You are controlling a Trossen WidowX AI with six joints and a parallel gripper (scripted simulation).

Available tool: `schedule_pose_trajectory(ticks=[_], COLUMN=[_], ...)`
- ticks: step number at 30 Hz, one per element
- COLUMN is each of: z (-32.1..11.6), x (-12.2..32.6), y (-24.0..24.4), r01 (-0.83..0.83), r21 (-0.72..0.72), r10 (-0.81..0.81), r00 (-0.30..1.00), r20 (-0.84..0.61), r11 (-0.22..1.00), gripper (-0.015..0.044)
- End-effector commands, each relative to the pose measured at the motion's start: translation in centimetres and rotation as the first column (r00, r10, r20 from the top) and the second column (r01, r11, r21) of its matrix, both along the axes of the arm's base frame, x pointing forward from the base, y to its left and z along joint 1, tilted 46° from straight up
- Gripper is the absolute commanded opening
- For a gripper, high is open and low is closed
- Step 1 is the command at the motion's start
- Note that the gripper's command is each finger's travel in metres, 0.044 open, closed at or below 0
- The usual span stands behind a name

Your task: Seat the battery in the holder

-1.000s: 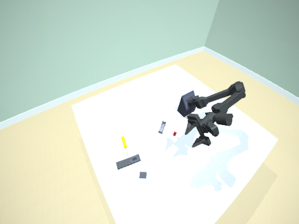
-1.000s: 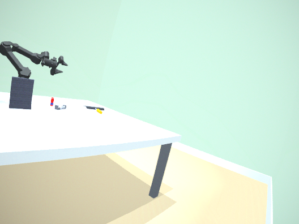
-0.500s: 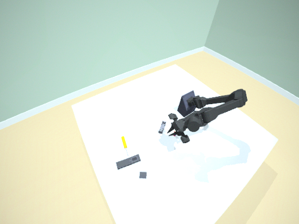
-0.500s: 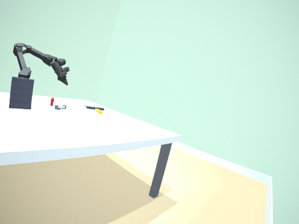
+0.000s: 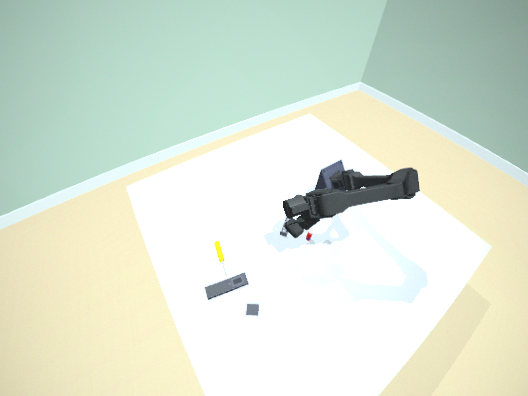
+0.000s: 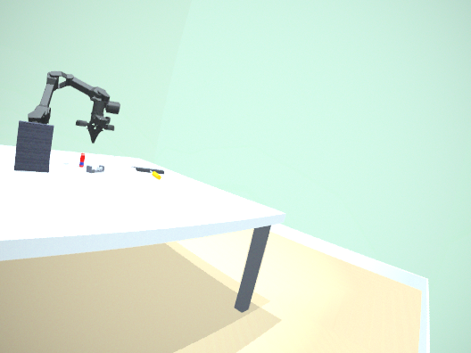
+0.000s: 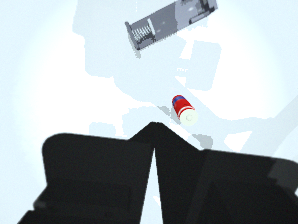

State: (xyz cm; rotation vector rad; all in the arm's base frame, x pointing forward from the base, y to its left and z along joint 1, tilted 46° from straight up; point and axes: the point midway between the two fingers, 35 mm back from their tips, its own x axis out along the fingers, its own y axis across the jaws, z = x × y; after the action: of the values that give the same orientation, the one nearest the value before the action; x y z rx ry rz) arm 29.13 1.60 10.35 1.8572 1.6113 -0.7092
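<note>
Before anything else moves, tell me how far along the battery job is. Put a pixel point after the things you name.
No seating step looks done: the battery [image 5: 309,236] [image 6: 82,160] [image 7: 183,106] stands upright on the table, outside the holder [image 5: 284,233] [image 6: 93,170] [image 7: 165,22]. Nothing is in hand; the gripper [image 5: 288,231] [image 6: 93,142] [image 7: 155,127] is shut above the table. Left: grasp the battery, lay it flat, spring end and lip end right, then release.
</note>
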Motion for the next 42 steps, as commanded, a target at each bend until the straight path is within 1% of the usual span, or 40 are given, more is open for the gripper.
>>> schedule_pose_trajectory(ticks=[1, 5, 14, 19, 42], z=[0.4, 0.0, -5.0, -5.1, -5.1], x=[0.0, 0.2, 1.0, 0.8, -3.0], y=[0.1, 0.5, 5.7, 5.9, 6.4], r01=[0.033, 0.033, 0.033, 0.033, 0.033], r21=[0.034, 0.033, 0.037, 0.037, 0.038], r10=[-0.031, -0.031, -0.031, -0.031, -0.031], r00=[0.999, 0.999, 0.999, 0.999, 0.999], r20=[-0.042, -0.042, -0.041, -0.041, -0.043], r11=[0.999, 0.999, 0.999, 0.999, 0.999], gripper=[0.0, 0.0, 0.0, 0.0, 0.0])
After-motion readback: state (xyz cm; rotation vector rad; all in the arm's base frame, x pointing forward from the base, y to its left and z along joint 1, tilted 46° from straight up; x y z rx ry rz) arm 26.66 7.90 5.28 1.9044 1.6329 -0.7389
